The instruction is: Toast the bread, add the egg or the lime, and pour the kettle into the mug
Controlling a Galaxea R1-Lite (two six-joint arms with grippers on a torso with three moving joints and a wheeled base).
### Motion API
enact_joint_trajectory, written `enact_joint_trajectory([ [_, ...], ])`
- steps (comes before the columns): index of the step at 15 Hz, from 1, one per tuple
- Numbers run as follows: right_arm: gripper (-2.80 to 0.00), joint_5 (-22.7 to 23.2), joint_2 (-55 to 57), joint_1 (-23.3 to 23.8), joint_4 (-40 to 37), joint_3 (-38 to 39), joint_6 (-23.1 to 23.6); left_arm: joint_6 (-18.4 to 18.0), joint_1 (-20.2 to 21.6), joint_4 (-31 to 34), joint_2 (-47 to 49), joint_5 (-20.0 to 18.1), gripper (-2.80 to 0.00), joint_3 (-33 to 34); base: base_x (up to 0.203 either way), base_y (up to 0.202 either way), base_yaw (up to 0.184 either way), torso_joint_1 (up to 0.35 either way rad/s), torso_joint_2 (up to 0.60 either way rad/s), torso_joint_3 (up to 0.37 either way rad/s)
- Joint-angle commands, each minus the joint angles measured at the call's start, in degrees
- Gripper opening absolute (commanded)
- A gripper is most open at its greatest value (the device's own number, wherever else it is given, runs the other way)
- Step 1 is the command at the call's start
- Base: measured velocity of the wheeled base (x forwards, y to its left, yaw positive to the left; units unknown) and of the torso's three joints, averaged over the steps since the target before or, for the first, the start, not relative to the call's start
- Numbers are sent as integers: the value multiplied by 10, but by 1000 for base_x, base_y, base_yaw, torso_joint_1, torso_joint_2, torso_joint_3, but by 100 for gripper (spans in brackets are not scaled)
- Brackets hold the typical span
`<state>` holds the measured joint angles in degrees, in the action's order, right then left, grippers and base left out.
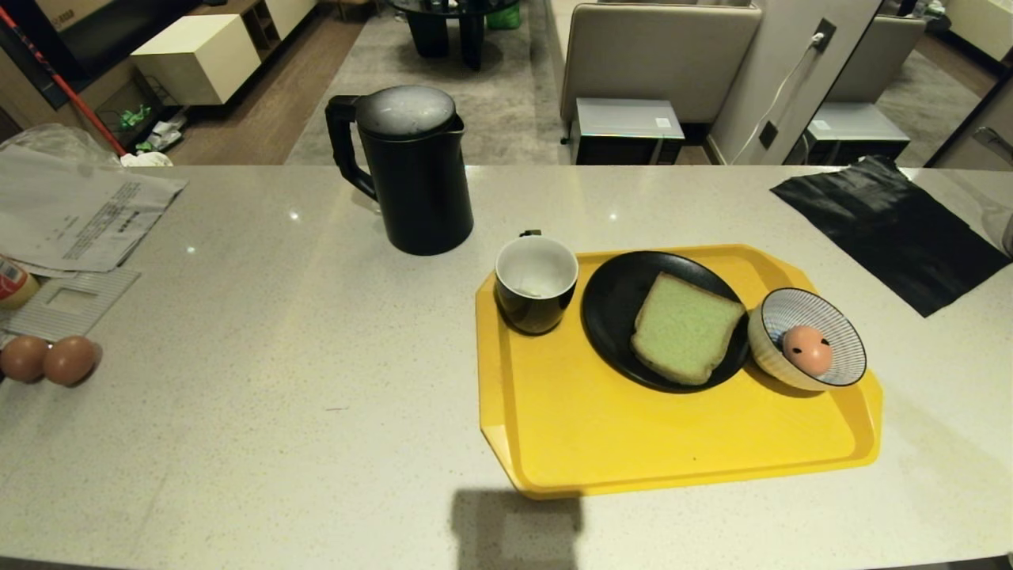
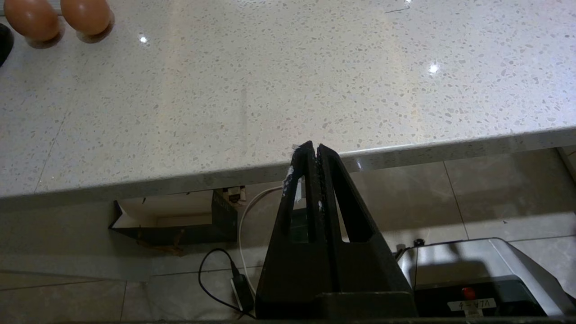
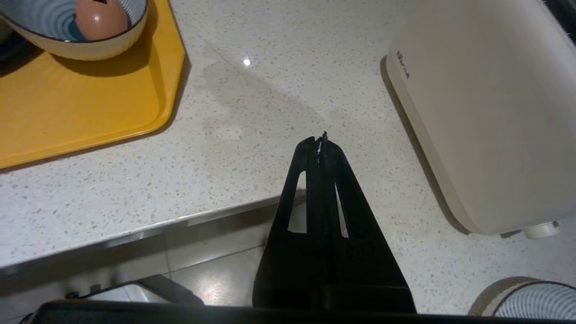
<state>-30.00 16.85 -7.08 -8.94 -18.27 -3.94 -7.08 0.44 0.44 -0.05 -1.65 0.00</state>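
Now the tray looks set: bread [image 1: 685, 327] on the black plate [image 1: 613, 317], egg [image 1: 806, 349] in the striped bowl [image 1: 839, 313], mug [image 1: 536, 283] by the kettle [image 1: 415, 170].
Both grippers are pinched together and empty; the right gripper [image 3: 320, 141] hangs over the counter edge, the yellow tray [image 3: 81, 112] off to one side of its tips and a cream appliance [image 3: 490, 117] on the other; the left gripper [image 2: 312, 148] sits below the counter edge. If pouring remains, I'd take the kettle by its handle and tip slowly over the mug. Hard to tell: what the mug holds, what the appliance is, whether the bread is toasted. No lime shows.
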Motion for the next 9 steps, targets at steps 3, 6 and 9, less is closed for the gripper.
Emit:
enact_joint_trajectory([
  [3, -280, 104, -9, 0, 19, 42, 1, 0, 0, 0, 0, 0, -280, 0, 0, 0, 0, 0, 0, 0],
  [6, -280, 128, -10, 0, 68, 100, 9, 0, 0, 0, 0, 0, -280, 0, 0, 0, 0, 0, 0, 0],
  [9, -280, 168, -10, 0, 78, 116, 41, 0, 1, 0, 0, 0, -280, 0, 0, 0, 0, 0, 0, 0],
])
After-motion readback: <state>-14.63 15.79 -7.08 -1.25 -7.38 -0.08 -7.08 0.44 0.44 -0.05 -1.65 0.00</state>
